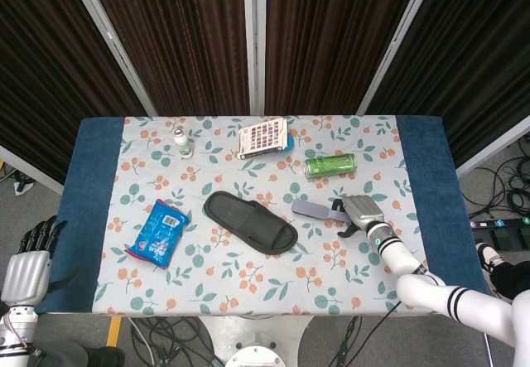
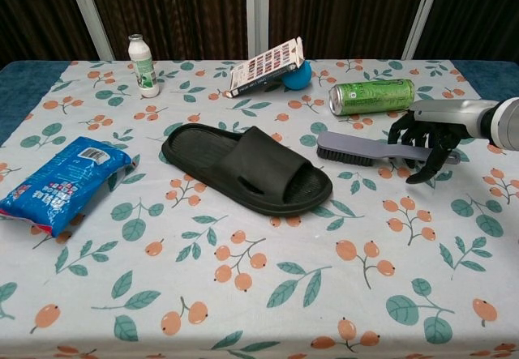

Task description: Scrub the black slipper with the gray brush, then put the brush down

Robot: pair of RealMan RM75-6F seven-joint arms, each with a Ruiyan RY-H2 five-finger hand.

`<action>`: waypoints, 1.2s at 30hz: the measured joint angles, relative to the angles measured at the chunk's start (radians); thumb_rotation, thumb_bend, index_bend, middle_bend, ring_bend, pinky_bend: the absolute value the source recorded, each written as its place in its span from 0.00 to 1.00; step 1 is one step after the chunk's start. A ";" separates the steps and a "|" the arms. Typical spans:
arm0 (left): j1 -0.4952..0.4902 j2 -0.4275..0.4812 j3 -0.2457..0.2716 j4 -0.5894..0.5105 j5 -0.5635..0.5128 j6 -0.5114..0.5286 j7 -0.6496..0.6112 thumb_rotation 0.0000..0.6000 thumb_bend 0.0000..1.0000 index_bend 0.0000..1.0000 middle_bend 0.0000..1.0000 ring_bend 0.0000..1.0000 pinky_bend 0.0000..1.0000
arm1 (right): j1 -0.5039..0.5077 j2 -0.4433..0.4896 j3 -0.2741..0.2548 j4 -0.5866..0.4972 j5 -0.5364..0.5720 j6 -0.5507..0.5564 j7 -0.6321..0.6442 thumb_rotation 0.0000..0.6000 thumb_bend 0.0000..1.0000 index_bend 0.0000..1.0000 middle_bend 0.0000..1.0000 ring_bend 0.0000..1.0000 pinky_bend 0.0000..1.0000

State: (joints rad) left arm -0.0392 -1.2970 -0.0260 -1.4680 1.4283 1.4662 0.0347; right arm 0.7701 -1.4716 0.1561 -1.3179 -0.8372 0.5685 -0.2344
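The black slipper (image 1: 250,221) (image 2: 247,168) lies flat at the table's middle, toe end pointing right. Just right of it the gray brush (image 1: 315,210) (image 2: 357,148) lies on the cloth, bristles down, its handle pointing right. My right hand (image 1: 360,212) (image 2: 430,132) hovers over the handle's end, fingers curled down on the far side and the thumb on the near side, still apart from it. The brush rests on the table. My left hand (image 1: 29,268) hangs off the table's lower left, fingers straight and empty.
A green can (image 1: 330,166) (image 2: 371,96) lies on its side just behind the brush. A patterned booklet (image 2: 266,66) leans on a blue ball (image 2: 300,75) at the back. A small bottle (image 2: 143,54) stands back left; a blue packet (image 2: 57,181) lies left.
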 measured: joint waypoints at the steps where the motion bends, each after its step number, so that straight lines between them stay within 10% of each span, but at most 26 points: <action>1: 0.000 -0.001 0.000 0.001 -0.001 0.000 -0.001 1.00 0.25 0.15 0.13 0.05 0.12 | 0.004 0.000 -0.001 0.002 0.006 -0.003 0.003 1.00 0.10 0.43 0.54 0.51 0.56; 22: 0.014 -0.014 -0.006 0.019 -0.011 0.006 -0.036 1.00 0.25 0.15 0.13 0.05 0.12 | 0.097 -0.048 -0.056 0.013 0.161 0.066 -0.069 1.00 0.20 0.78 0.81 0.85 0.98; 28: 0.011 -0.020 -0.013 0.036 -0.002 0.015 -0.053 1.00 0.25 0.15 0.13 0.05 0.12 | 0.106 -0.063 -0.067 0.000 0.177 0.124 -0.103 1.00 0.36 1.00 0.93 0.98 1.00; 36: -0.019 -0.012 -0.023 0.050 0.041 0.011 -0.079 1.00 0.25 0.16 0.13 0.05 0.12 | 0.072 -0.056 -0.072 -0.025 0.038 0.218 -0.085 1.00 0.45 1.00 1.00 1.00 1.00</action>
State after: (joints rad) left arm -0.0578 -1.3090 -0.0491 -1.4179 1.4698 1.4772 -0.0444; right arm 0.8420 -1.5276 0.0836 -1.3434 -0.7996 0.7866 -0.3190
